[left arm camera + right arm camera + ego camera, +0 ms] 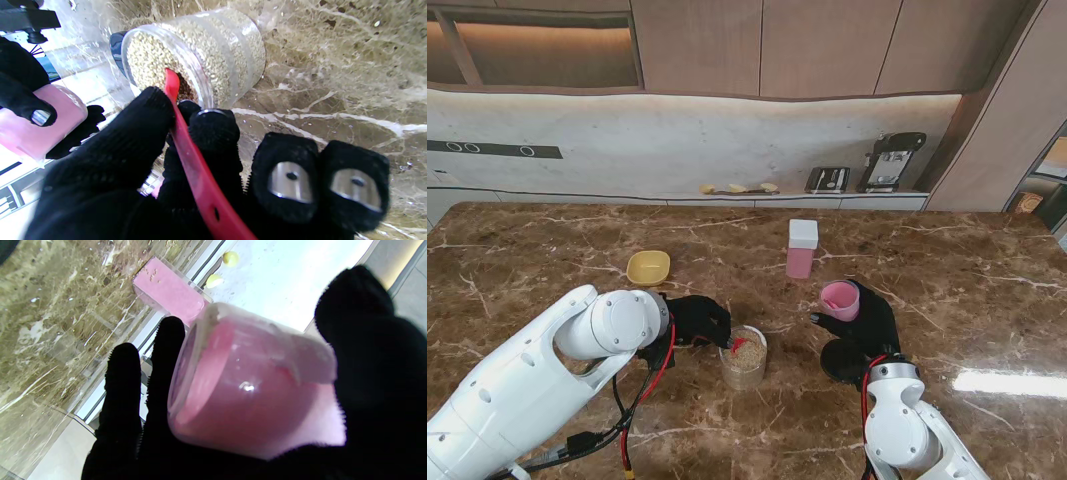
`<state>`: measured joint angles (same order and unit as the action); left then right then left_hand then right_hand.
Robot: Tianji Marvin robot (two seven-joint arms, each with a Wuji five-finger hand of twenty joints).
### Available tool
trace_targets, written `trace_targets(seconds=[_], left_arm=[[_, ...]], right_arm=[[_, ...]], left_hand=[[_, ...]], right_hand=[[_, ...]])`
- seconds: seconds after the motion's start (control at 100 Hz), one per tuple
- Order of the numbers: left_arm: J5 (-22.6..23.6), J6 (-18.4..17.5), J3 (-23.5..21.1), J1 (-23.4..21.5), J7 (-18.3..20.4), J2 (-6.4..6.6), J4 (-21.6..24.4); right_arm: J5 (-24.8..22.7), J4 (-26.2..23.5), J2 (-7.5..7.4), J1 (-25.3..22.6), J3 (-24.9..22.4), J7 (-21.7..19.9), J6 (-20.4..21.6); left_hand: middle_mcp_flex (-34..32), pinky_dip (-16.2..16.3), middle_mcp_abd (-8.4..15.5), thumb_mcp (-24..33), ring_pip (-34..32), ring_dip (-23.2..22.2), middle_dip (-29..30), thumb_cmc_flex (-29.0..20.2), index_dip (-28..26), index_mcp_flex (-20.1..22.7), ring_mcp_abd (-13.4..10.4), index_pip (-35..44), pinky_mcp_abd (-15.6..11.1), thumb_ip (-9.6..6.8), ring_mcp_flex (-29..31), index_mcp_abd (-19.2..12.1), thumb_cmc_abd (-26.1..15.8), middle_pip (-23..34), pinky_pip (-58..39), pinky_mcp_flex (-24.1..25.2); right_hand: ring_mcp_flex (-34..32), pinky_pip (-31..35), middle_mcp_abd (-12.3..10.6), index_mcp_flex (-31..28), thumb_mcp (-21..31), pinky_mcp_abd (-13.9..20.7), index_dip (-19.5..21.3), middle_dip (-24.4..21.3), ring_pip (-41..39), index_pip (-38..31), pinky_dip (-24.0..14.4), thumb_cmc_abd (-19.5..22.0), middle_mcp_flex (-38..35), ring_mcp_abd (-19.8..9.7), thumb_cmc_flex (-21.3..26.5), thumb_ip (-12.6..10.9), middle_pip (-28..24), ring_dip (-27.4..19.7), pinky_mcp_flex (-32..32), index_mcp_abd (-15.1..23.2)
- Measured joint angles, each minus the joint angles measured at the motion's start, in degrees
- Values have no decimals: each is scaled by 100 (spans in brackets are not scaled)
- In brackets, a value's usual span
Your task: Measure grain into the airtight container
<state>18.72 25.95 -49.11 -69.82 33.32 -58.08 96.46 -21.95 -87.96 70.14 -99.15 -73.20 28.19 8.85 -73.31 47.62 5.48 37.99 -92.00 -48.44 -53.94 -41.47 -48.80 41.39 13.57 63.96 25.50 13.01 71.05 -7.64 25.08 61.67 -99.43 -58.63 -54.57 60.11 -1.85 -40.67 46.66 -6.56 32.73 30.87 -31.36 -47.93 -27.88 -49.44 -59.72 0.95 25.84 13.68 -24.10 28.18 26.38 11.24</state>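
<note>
A clear jar of grain [744,357] [200,56] stands on the marble table [947,250], in front of me. My left hand [695,320] [186,173] is shut on a red scoop [738,346] [196,160], whose tip dips into the grain at the jar's mouth. To the right, my right hand [864,325] [360,373] is shut on a pink cup [840,299] [247,386], held above the table with its mouth tilted toward the jar. The cup's inside shows a small pink-red thing. A pink airtight container with a white lid [801,248] [168,295] stands farther from me.
A yellow bowl [648,267] sits left of centre, farther from me than the left hand. Small yellow items [739,188] and two dark appliances [890,160] line the ledge behind the table.
</note>
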Motion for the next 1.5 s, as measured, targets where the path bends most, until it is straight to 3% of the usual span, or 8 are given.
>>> trace_targets(seconds=[0.65, 1.5], left_arm=[[-259, 108, -330, -258, -8, -5, 96], [-814, 60, -1088, -1026, -605, -175, 274]], right_arm=[[2, 28, 0, 18, 17, -16, 12], [84, 409, -22, 233, 181, -220, 222]], left_hand=[[0, -2, 0, -10, 0, 0, -1, -57, -5, 0, 0, 0, 0, 0, 0, 87, -5, -1, 0, 0], [0, -4, 0, -58, 0, 0, -61, -79, -96, 0, 0, -59, 15, 0, 0, 102, -59, -59, 0, 0]], right_hand=[[0, 0, 0, 0, 0, 0, 0, 0, 0, 0, -1, 1, 0, 0, 0, 0, 0, 0, -1, 0], [0, -1, 0, 0, 0, 0, 0, -1, 0, 0, -5, 1, 0, 0, 0, 0, 0, 0, -1, 0]])
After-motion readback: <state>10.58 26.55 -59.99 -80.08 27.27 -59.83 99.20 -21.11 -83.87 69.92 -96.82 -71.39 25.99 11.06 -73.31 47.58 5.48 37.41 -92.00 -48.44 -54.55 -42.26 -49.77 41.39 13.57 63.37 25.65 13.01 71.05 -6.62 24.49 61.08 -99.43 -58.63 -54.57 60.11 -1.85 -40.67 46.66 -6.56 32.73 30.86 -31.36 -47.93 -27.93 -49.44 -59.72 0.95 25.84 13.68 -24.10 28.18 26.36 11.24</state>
